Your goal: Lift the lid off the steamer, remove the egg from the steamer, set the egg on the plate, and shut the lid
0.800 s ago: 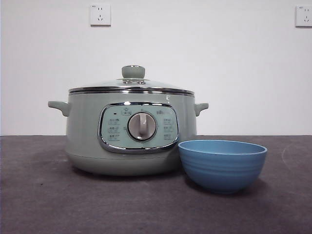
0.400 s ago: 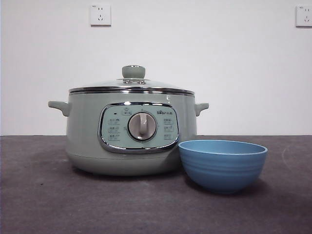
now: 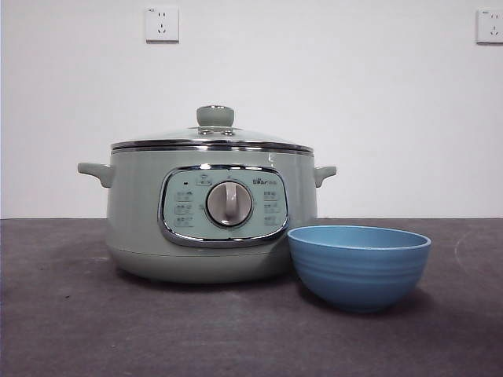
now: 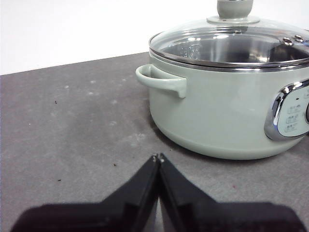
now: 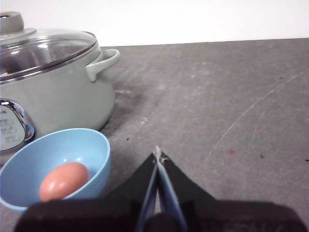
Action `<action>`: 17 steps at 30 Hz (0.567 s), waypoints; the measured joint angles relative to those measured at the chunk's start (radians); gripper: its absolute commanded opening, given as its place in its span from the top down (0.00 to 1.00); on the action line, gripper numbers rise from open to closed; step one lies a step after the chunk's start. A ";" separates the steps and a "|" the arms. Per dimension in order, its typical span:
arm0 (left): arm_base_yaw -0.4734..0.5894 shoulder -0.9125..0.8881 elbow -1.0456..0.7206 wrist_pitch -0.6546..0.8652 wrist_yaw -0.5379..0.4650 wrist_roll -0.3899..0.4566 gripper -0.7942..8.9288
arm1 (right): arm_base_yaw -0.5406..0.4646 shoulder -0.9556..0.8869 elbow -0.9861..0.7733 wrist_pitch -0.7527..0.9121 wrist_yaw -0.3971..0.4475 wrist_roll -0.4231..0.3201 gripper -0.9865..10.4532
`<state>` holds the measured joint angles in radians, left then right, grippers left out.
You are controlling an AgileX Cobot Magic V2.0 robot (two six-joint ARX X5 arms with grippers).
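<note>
Steamer [image 3: 212,212]: stood on the dark grey tabletop [image 3: 71,330], toward its far edge by the white wall; front panel and grey dial [image 3: 229,204] turned toward the front view; one small handle seen on each side
Lid [image 3: 212,139]: seated flat on the steamer rim, chrome edge matched to the pot all round; pale-green knob [image 3: 215,116] upright at its centre; glass clear enough in the left wrist view for a bare metal inner wall to be made out
Plate [image 3: 358,265]: a blue bowl, set on the tabletop just beside the steamer's front, on its right-handle side and nearer the front edge; whether it touches the pot cannot be told
Egg [image 5: 63,181]: lying inside the blue bowl, on the bottom; seen only in the right wrist view, hidden by the bowl wall in the front view
Left gripper [image 4: 158,157]: jaws pressed together, nothing held; held low over bare tabletop, apart from the steamer's left handle
Right gripper [image 5: 157,155]: jaws clenched tip to tip, nothing held; held over bare tabletop beside the bowl, not touching it
</note>
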<state>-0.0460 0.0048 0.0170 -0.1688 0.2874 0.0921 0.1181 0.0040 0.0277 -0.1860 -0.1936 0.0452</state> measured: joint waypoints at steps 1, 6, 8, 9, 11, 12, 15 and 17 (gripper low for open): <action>0.000 0.000 0.000 0.000 0.000 0.000 0.92 | 0.000 0.000 0.000 0.000 0.000 0.001 0.91; 0.000 0.000 0.000 0.000 0.000 0.000 0.92 | 0.000 0.000 0.000 0.000 0.012 0.001 0.91; 0.000 0.000 0.000 0.000 0.000 0.000 0.92 | 0.000 0.000 0.000 0.000 0.013 0.002 0.91; 0.000 0.000 0.000 0.000 0.000 0.000 0.92 | 0.000 0.000 0.000 0.000 0.013 0.002 0.91; 0.000 0.000 0.000 0.000 0.000 0.000 0.92 | 0.000 0.000 0.000 0.000 0.013 0.002 0.91; 0.000 0.000 0.000 0.000 0.000 0.000 0.92 | 0.000 0.000 0.000 0.000 0.013 0.001 0.91; 0.000 0.000 0.000 0.000 0.000 0.000 0.92 | 0.000 0.000 0.000 0.000 0.013 0.001 0.91; 0.000 0.000 0.000 0.000 0.000 0.000 0.92 | 0.000 0.000 0.000 0.000 0.013 0.001 0.91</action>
<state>-0.0460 0.0048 0.0170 -0.1688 0.2874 0.0921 0.1184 0.0040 0.0277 -0.1860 -0.1802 0.0463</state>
